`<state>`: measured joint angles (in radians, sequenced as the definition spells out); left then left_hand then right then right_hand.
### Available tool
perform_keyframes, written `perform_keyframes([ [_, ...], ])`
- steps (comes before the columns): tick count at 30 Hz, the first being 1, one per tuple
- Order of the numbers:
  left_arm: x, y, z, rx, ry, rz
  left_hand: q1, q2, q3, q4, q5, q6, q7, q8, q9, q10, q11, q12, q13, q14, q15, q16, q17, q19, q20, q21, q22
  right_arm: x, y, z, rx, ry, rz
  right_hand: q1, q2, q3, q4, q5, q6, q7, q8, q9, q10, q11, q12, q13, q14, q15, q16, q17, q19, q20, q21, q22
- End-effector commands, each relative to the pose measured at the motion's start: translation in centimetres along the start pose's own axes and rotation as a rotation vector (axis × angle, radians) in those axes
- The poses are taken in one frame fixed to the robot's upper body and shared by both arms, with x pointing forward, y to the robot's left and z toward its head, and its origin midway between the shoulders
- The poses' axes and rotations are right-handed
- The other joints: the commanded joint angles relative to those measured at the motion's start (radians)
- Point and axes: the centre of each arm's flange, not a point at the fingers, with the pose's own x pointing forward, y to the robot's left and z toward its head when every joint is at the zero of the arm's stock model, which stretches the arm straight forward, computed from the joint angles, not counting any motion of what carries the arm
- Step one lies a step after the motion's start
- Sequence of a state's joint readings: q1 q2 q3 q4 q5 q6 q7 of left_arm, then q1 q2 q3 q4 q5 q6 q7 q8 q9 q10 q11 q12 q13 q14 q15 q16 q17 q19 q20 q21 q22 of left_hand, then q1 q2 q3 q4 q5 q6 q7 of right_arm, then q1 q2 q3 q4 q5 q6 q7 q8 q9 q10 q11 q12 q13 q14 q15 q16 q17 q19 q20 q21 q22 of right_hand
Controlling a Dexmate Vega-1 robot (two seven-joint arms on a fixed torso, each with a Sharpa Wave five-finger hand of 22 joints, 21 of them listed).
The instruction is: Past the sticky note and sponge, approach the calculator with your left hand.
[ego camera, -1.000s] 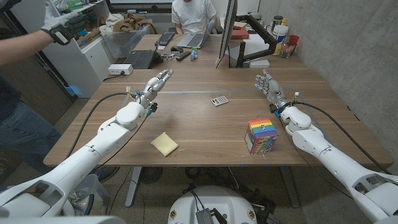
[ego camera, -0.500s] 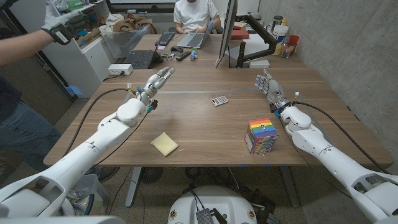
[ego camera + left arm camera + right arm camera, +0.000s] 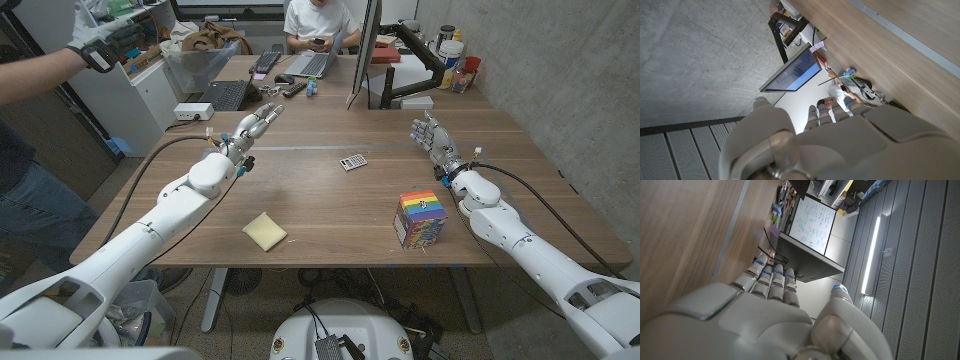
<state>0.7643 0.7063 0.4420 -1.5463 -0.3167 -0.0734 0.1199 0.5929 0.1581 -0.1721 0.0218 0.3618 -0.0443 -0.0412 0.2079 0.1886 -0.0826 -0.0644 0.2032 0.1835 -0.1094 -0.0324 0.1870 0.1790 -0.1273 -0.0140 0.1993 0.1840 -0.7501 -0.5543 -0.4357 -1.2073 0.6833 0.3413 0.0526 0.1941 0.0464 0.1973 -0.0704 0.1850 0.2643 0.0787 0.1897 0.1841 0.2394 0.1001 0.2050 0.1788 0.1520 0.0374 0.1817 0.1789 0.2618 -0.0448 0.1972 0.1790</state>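
The calculator point(image 3: 353, 162) is small, flat, pale with dark keys; both hands, left hand point(image 3: 253, 128) and right hand point(image 3: 431, 137), hold nothing, fingers apart.

No legible text, labels, brands or numbers anywhere.

Both arms are covered with smooth white rounded shells, with thicker round housings at the joints. A black cable runs along the outside of each forearm up to the wrist. The left hand point(image 3: 252, 127) and the right hand point(image 3: 430, 136) are light grey, with segmented fingers and darker metal parts at the wrists. Small blue lights are on the fingers point(image 3: 771, 279) in the right wrist view.
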Motion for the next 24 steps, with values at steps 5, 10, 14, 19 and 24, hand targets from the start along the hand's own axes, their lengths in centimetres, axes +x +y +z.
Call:
perform_keyframes([
  [5, 1.4, -0.5, 1.6, 0.040, -0.023, -0.049, 0.016, -0.001, 0.001, -0.003, -0.003, 0.002, -0.004, 0.002, 0.002, 0.004, -0.002, 0.007, 0.006, 0.004, -0.003, 0.004, 0.004, 0.002, 0.006, 0.007, 0.002, 0.1, -0.1, -0.3, 0.000, 0.008, -0.001, 0.005, 0.005, 0.001, -0.003, 0.006, 0.013, 0.003, 0.006, 0.001, 0.009, -0.003, 0.005, 0.002, 0.014, 0.000, 0.007, 0.004, 0.008, 0.002, 0.008, 0.005],
  [10, 1.9, -0.7, 1.8, 0.048, -0.020, -0.062, 0.017, -0.001, 0.002, -0.004, -0.004, 0.003, -0.003, 0.002, 0.002, 0.005, -0.006, 0.007, 0.006, 0.005, -0.004, 0.005, 0.004, 0.003, 0.009, 0.008, 0.003, 0.1, -0.2, -0.3, 0.001, 0.008, -0.005, 0.006, 0.005, 0.001, -0.004, 0.006, 0.013, 0.002, 0.005, 0.001, 0.009, -0.004, 0.005, 0.002, 0.014, -0.001, 0.007, 0.004, 0.009, 0.003, 0.008, 0.005],
  [14, 2.2, -0.8, 2.1, 0.065, -0.020, -0.072, 0.019, -0.001, 0.003, -0.004, -0.005, 0.003, -0.002, 0.002, 0.002, 0.005, -0.004, 0.006, 0.006, 0.005, -0.003, 0.005, 0.004, 0.004, 0.010, 0.009, 0.003, 0.0, -0.4, -0.2, 0.000, 0.006, -0.008, 0.006, 0.005, 0.001, -0.004, 0.006, 0.013, 0.001, 0.005, 0.001, 0.010, -0.003, 0.005, 0.002, 0.015, -0.002, 0.007, 0.004, 0.009, 0.003, 0.008, 0.006],
  [19, 2.4, -0.9, 2.6, 0.079, -0.025, -0.081, 0.020, -0.001, 0.003, -0.005, -0.006, 0.003, -0.002, 0.001, 0.002, 0.006, -0.005, 0.006, 0.006, 0.006, -0.003, 0.005, 0.005, 0.003, 0.009, 0.009, 0.003, -0.1, -0.5, 0.0, -0.002, 0.002, -0.010, 0.006, 0.005, 0.000, -0.004, 0.006, 0.013, 0.002, 0.005, 0.001, 0.009, -0.004, 0.004, 0.002, 0.015, -0.001, 0.007, 0.004, 0.009, 0.003, 0.008, 0.006],
  [24, 2.6, -1.2, 3.1, 0.101, -0.030, -0.091, 0.022, -0.001, 0.004, -0.005, -0.008, 0.003, -0.003, 0.001, 0.002, 0.008, -0.006, 0.007, 0.006, 0.006, -0.003, 0.004, 0.005, 0.003, 0.009, 0.009, 0.003, -0.2, -0.6, 0.1, -0.004, -0.001, -0.010, 0.006, 0.005, 0.000, -0.005, 0.006, 0.013, 0.001, 0.005, 0.001, 0.010, -0.005, 0.004, 0.002, 0.015, -0.001, 0.007, 0.004, 0.009, 0.004, 0.008, 0.006],
])
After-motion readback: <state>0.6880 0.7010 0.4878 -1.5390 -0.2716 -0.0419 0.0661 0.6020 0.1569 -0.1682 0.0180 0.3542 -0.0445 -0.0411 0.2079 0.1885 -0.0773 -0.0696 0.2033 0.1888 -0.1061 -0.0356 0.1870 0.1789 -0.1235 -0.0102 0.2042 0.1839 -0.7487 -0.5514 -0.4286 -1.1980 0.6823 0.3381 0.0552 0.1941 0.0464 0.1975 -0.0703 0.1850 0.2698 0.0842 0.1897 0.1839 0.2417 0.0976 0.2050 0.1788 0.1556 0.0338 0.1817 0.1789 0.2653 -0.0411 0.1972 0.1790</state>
